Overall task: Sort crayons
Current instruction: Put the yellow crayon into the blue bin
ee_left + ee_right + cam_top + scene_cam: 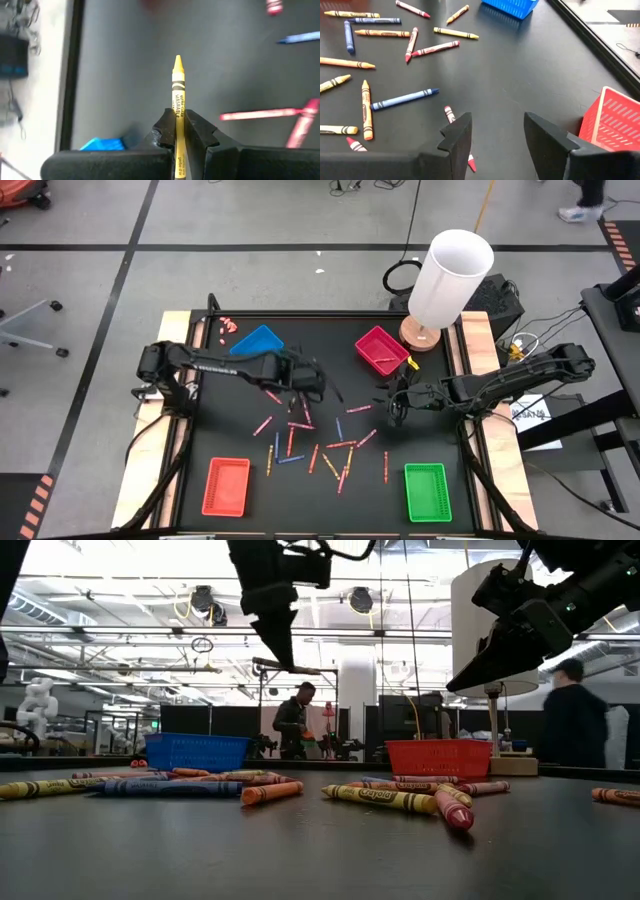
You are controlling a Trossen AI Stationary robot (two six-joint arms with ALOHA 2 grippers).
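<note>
A yellow crayon (178, 95) is in my left gripper (178, 120), which is shut on it above the middle of the black table (330, 392). In the low view this gripper (285, 655) hangs well above the crayons. Many crayons (320, 445), red, orange, yellow and blue, lie flat and scattered on the table's middle. My right gripper (392, 405) stands open at the right, above a red crayon (451, 116) that lies on the table below its left finger. My left gripper pinches the yellow crayon's paper-wrapped shaft (178, 114) about mid-length between its two fingers (197, 129). The crayon lies along the fingers, its pointed tip (178, 62) sticking out ahead of them. The gripper slants downward, and the crayon is lifted clear of the table.
A blue tray (257, 341) and a magenta tray (381, 350) stand at the far side, a red tray (227, 486) and a green tray (427, 491) at the near side. A white cylinder on a wooden foot (450, 280) stands at the far right corner. People move in the room behind.
</note>
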